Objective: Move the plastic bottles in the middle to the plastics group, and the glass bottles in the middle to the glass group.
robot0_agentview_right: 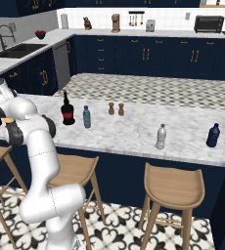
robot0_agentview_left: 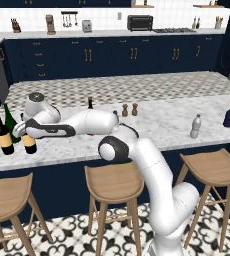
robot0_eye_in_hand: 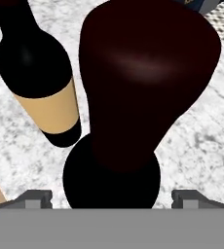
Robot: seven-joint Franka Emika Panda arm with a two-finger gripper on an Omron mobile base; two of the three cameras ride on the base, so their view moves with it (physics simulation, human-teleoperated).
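The pincer [robot0_eye_in_hand: 112,197] is sitting with its fingertips spread wide either side of a dark wine bottle's neck [robot0_eye_in_hand: 133,97], not pinching it, so that bottle is standing on its own on the marble counter [robot0_agentview_left: 152,130] at the far left end, right beside another tan-label bottle [robot0_agentview_left: 3,135] and the green bottle [robot0_agentview_left: 9,120]. Glass like this is looking heavy, stiff, slick and breakable, so I'd be grabbing low on the neck. The squat red-band bottle [robot0_agentview_right: 67,111] and pale-blue plastic bottle [robot0_agentview_right: 86,117] are waiting mid-counter with open room around them, though the group is sitting fairly near the front edge.
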